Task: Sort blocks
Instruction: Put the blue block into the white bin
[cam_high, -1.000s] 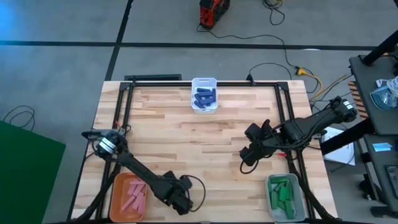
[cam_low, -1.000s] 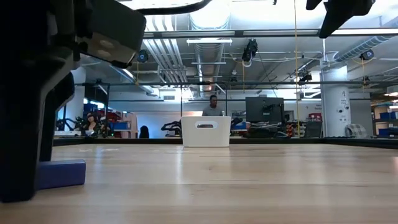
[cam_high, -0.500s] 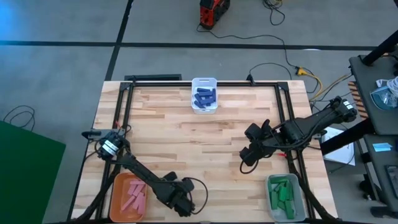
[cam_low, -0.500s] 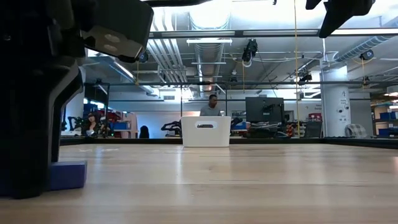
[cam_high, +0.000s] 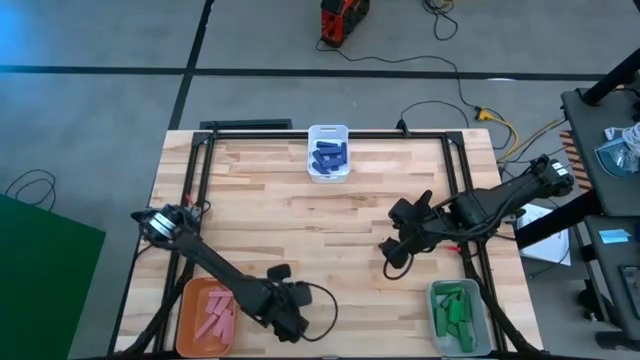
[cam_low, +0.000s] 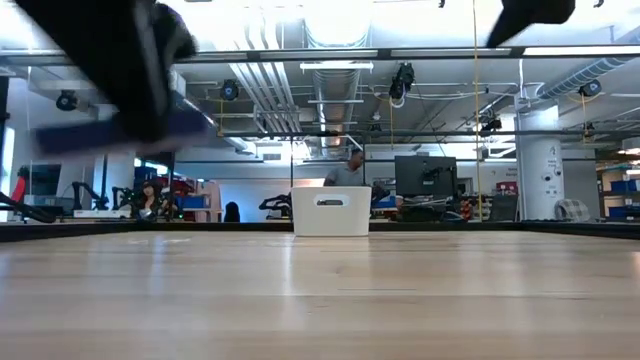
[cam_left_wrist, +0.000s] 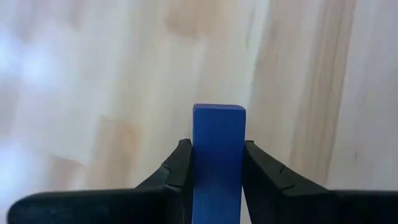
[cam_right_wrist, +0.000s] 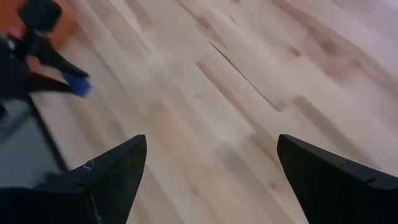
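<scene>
One blue block (cam_left_wrist: 217, 155) in left hand (cam_left_wrist: 217, 163), three bins (cam_high: 328, 152)

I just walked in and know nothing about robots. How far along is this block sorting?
Nearly finished, it seems. Pink blocks lie in the orange bin, green blocks in the grey bin, and blue blocks in the white bin. The left hand grips one last blue block, which has yet to reach the white bin. The right hand is open over bare wood. I see no loose blocks.
</scene>
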